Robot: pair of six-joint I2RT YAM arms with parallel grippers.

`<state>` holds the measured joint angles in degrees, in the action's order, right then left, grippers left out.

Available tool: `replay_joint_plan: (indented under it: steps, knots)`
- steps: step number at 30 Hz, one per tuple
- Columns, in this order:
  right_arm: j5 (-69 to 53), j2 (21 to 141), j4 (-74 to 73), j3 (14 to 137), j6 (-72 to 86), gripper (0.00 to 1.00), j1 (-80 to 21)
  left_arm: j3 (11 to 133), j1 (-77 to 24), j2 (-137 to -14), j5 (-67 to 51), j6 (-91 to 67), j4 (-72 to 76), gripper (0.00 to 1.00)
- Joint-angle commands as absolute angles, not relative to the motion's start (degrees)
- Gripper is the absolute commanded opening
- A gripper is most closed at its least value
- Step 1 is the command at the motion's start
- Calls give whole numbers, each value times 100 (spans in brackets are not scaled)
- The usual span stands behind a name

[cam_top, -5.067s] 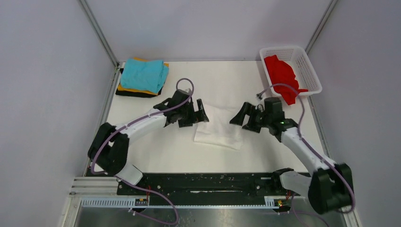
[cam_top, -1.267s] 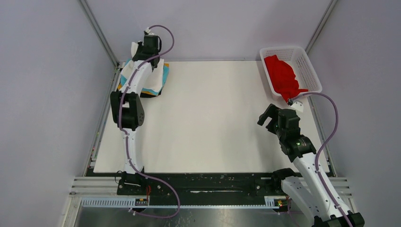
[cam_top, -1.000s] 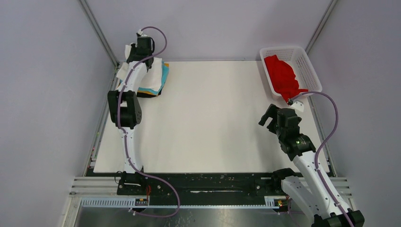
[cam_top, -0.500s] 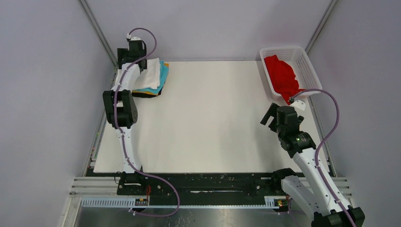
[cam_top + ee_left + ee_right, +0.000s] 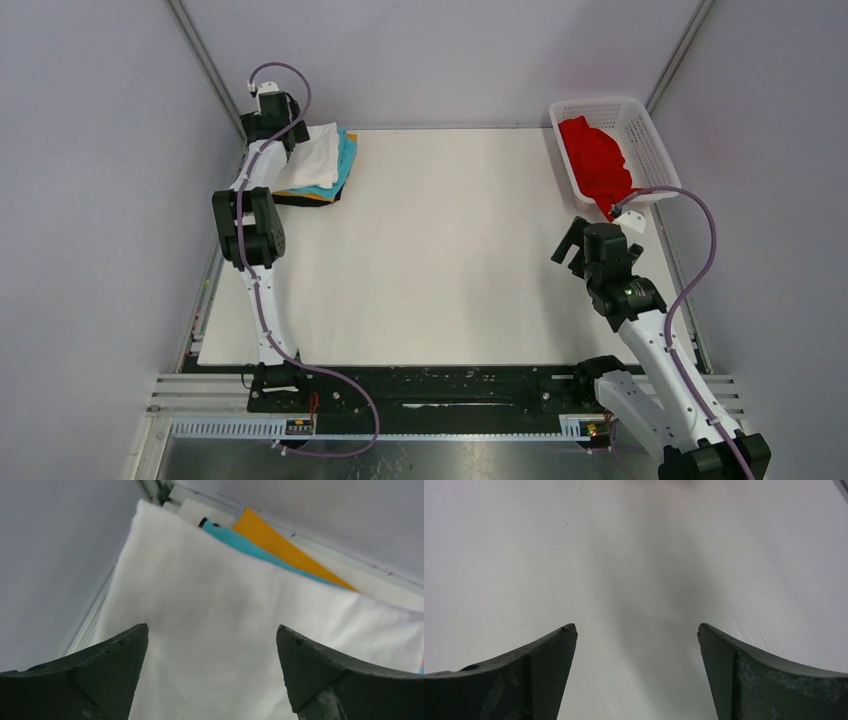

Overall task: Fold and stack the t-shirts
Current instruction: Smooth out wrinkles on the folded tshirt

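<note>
Table (image 5: 450,250) centre is bare, wide room. Near-right, R gripper (image 5: 635,626) spread fully, empty. Far right: mesh basket (image 5: 662,152) with red t-shirt (image 5: 592,158) inside. Far-left corner — L gripper (image 5: 211,627) spread wide, holding nothing — over white t-shirt (image 5: 225,655) atop teal t-shirt (image 5: 235,537) and orange t-shirt (image 5: 270,532).

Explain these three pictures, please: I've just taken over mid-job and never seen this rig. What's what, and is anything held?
Two robot arms are bolted at the near edge of a table. The wide picture looks down from above and behind them; the other two come from a camera on each wrist, dark fingers at the bottom. The left hand is open, facing a folded white t-shirt that tops the pile in the far left corner, over a teal t-shirt and an orange t-shirt. The right hand is open over bare table. Nothing is held. A red t-shirt lies crumpled in the basket, far right.
</note>
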<state>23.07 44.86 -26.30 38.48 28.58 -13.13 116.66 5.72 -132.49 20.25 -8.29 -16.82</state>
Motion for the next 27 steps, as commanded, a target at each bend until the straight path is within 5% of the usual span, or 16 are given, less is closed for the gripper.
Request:
replay_joint_plan:
  steps: [1, 10, 27]
  knots:
    - [2705, 4574, -2448, 3948, 2781, 100, -1301, 11647, 553, -13374, 1582, -1184, -443, 99]
    - [2856, 4768, -2389, 4018, 2754, 99, -1305, 12816, 863, -14358, 1009, -2150, -129, 99]
    - [2565, 5068, -2221, 4210, 2690, 99, -1300, 12703, 1685, -14820, -1048, -4769, 934, 99]
